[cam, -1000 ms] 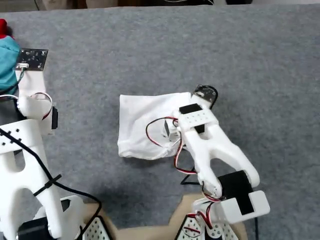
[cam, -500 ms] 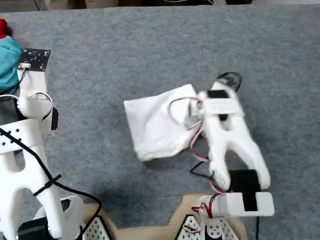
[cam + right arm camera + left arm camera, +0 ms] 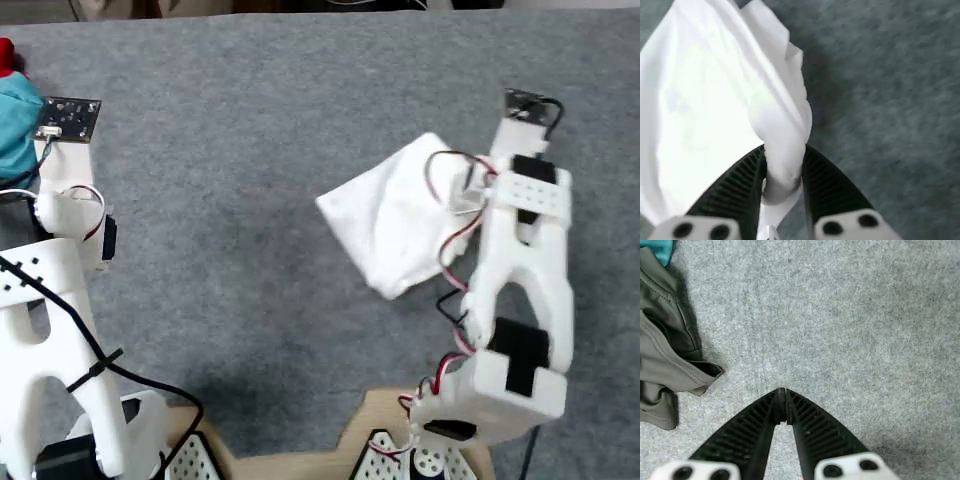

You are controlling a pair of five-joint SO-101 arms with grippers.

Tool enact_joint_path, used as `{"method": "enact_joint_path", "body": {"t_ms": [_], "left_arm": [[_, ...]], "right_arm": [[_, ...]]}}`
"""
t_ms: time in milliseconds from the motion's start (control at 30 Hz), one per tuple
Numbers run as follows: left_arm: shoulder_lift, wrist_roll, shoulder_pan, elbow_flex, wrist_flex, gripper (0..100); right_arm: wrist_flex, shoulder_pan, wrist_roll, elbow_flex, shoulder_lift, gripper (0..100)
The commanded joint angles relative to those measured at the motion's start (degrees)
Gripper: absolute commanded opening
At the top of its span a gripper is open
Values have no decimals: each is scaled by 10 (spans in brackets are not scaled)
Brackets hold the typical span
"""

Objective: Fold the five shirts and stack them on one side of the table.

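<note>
One white shirt [image 3: 400, 225] is pinched tight in the right gripper [image 3: 784, 159]. Left gripper [image 3: 782, 401] sits clenched on nothing, well apart from that shirt.

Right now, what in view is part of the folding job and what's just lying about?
Job: white shirt, clamped in right gripper; olive shirt; teal cloth; left gripper, shut, empty.
Lying about: red thing, unclear what; grey mat.
</note>
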State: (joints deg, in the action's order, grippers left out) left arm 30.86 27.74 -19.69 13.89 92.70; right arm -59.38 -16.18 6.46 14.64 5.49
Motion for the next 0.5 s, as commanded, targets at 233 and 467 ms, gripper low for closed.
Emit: {"method": "enact_joint_path", "body": {"t_ms": [233, 467], "left_arm": [[16, 4, -4, -7, -5, 23], [16, 4, -2, -7, -4, 24]], "right_arm": [[1, -246, -99, -84, 45, 5], [-16, -458, -194, -85, 48, 5]]}}
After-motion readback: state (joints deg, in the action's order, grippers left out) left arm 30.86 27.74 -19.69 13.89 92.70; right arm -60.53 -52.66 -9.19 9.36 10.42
